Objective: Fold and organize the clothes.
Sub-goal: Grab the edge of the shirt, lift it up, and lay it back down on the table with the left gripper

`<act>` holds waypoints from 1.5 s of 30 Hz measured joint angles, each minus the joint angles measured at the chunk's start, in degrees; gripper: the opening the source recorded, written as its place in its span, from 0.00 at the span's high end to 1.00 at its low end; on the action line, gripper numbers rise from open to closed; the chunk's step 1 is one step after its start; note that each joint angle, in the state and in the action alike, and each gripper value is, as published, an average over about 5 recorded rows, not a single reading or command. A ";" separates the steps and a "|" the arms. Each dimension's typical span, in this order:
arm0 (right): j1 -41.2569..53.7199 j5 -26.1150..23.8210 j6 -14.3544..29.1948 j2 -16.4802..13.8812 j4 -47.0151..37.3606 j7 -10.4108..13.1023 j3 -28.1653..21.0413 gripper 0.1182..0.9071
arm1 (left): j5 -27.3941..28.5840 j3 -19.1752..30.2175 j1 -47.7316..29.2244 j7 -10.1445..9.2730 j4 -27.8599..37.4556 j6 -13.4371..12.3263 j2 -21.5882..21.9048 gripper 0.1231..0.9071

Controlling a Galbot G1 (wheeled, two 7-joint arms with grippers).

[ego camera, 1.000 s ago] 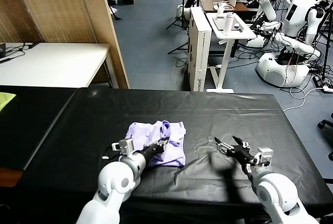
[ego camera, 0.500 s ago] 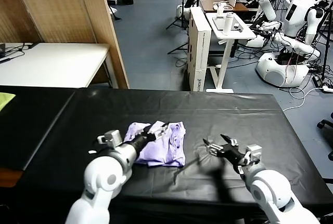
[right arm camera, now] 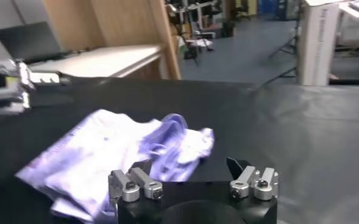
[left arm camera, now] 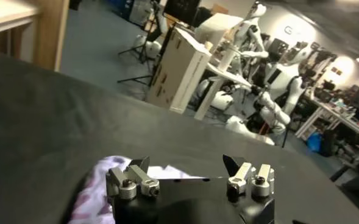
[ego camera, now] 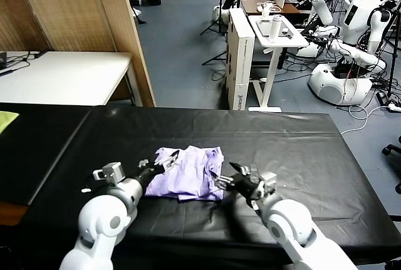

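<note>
Black-covered desk in a wide lab room: wooden partition behind, white side table, other white robots parked on blue-grey floor. Pale lavender T-shirt lying bunched and wrinkled on the desk, between the two end effectors. Left end effector with fingers spread apart, tips over the shirt's left part, gripping nothing. Right end effector likewise spread apart, just beside the shirt's right edge. Contact with fabric hard to judge. Shirt's sleeves and print lost in folds; yellow-green scrap cut off at frame edge.
</note>
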 joint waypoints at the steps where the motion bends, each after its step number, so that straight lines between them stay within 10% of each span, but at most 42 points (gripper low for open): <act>1: 0.59 -0.21 0.10 0.46 -0.63 0.09 -0.35 0.00 | 0.18 -0.10 0.25 0.02 -0.02 -0.16 0.00 0.00; 14: 5.33 -1.60 1.11 4.99 -8.59 0.30 -1.27 0.07 | 1.18 -1.59 2.60 0.37 -0.14 -1.05 0.38 0.00; 23: 4.92 -2.66 1.32 6.95 -10.40 1.98 -0.07 0.82 | 1.90 -1.89 3.53 0.69 0.12 -1.42 0.49 0.00; 27: 4.48 -3.61 1.36 7.14 -11.70 2.20 0.77 0.97 | 2.46 -1.97 3.81 1.04 0.16 -1.67 0.48 0.00; 32: 4.21 -4.24 1.72 7.05 -12.54 1.73 1.79 0.83 | 3.51 -2.08 4.30 1.80 0.22 -2.30 0.56 0.00; 41: 2.48 0.04 3.36 4.69 -8.69 -0.41 4.94 0.13 | 7.26 -2.78 5.59 6.51 1.35 -7.11 0.65 0.00; 45: 0.89 1.96 3.52 2.99 -5.54 -0.33 6.69 0.02 | 7.03 -3.84 6.23 9.10 2.77 -10.98 0.00 0.00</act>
